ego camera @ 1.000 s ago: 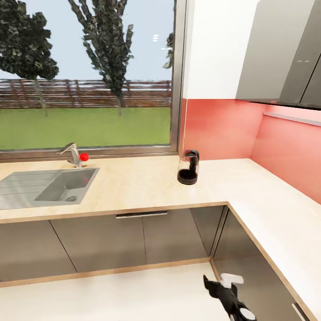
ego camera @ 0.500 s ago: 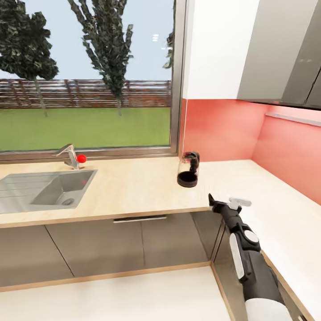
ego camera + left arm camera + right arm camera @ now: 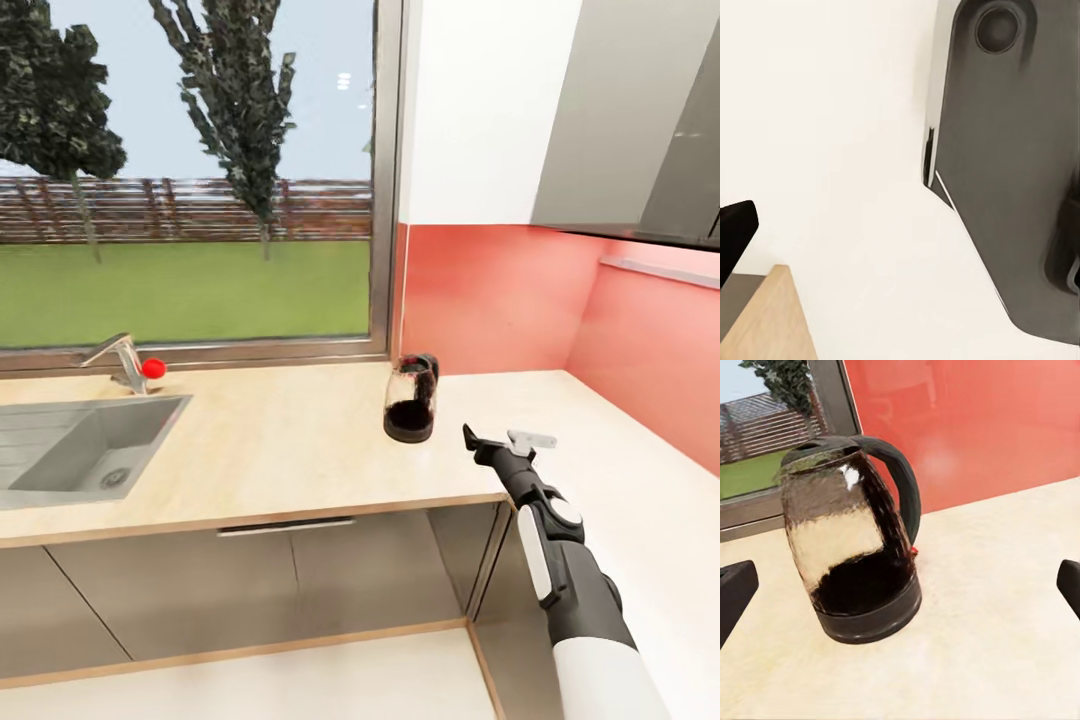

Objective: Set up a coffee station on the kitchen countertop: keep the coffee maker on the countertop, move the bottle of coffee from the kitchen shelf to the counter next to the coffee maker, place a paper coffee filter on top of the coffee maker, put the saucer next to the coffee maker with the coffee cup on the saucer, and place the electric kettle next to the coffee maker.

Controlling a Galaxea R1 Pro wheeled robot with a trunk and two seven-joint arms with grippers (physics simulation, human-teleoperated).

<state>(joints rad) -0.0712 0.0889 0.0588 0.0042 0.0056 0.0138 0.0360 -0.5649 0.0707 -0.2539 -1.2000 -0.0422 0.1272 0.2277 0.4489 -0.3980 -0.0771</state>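
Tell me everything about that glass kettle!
The kettle is a round clear-glass jug with a dark base, a black lid and a curved black handle. It stands upright on the light wood countertop, near the window corner by the red wall. Nothing grips it; the right gripper points at it, jaws open.

A steel sink [image 3: 85,445] is set at the far left, its tap [image 3: 118,358] carrying a red knob [image 3: 153,368]. Behind it a wide window [image 3: 190,180] shows lawn, trees and a fence (all outdoors). Coral-red backsplash [image 3: 490,300] sits below grey wall cabinets [image 3: 640,120].
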